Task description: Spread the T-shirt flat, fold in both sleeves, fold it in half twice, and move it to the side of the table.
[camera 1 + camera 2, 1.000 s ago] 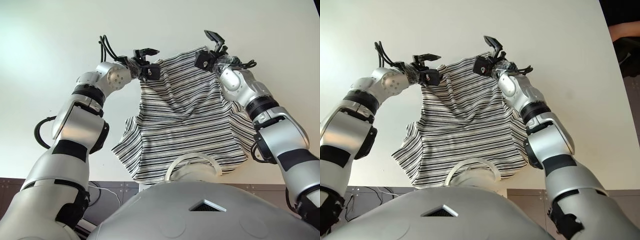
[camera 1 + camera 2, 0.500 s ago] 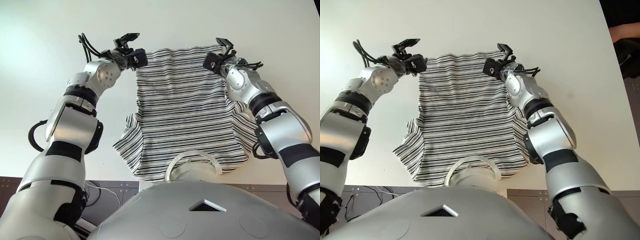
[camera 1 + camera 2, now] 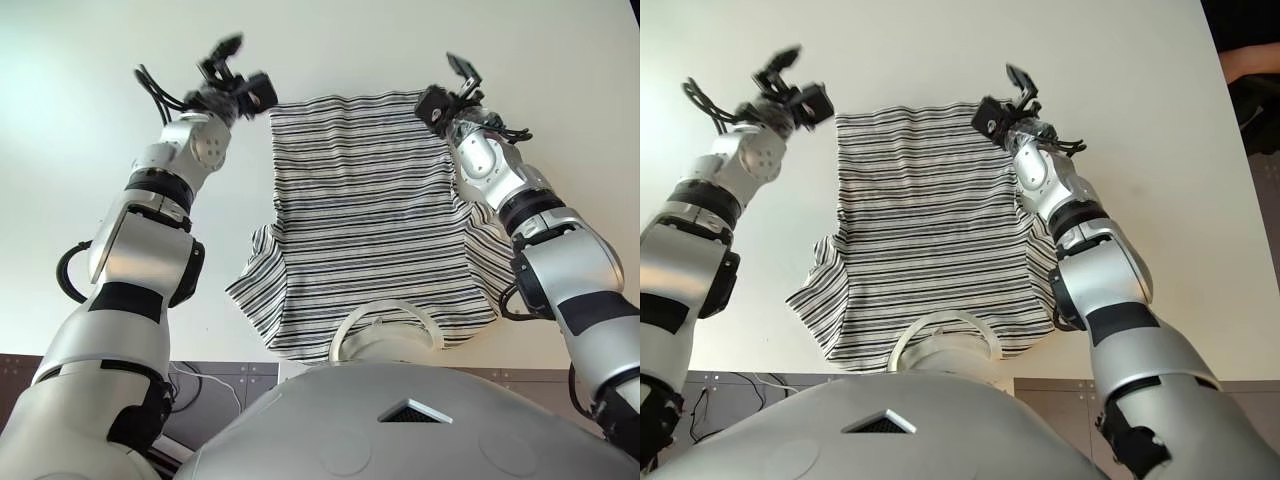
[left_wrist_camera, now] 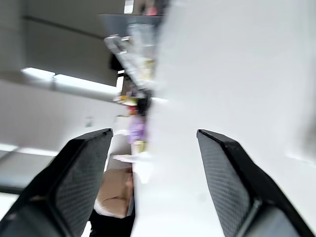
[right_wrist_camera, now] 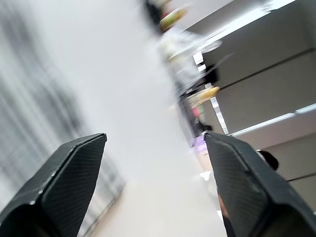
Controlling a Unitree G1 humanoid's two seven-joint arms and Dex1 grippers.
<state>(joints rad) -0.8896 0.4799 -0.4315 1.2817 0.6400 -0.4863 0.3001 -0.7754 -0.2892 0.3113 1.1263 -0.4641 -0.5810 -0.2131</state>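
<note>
A black-and-white striped T-shirt [image 3: 365, 230] lies face up across the middle of a white worktop [image 3: 560, 80]. Its hem is at 12 o'clock and its white collar [image 3: 385, 322] at 6 o'clock. The body is spread almost smooth, with a few ripples along the hem. The left sleeve [image 3: 255, 285] is at 8 o'clock, bunched and partly folded on itself. The right sleeve [image 3: 480, 280] is at 4 o'clock.

The left hand [image 3: 228, 62] is at 11 o'clock, just beside the far left corner of the hem. It is released and holds nothing. The right hand [image 3: 462, 80] is at 1 o'clock by the far right corner, also released and holding nothing.

The right arm [image 3: 510, 190] lies over the shirt's right edge and hides part of that side and sleeve. The near edge around the collar is cut off at 6 o'clock. Both hands are blurred from the head, but neither touches the cloth.

The left wrist view shows its fingers [image 4: 81, 182] wide apart over bare worktop, with a blurred room beyond. The right wrist view shows its fingers [image 5: 64, 182] wide apart, with blurred stripes to one side.

At 7 o'clock, beyond the worktop's near edge, a white cable [image 3: 215, 385] lies on a dark surface.
</note>
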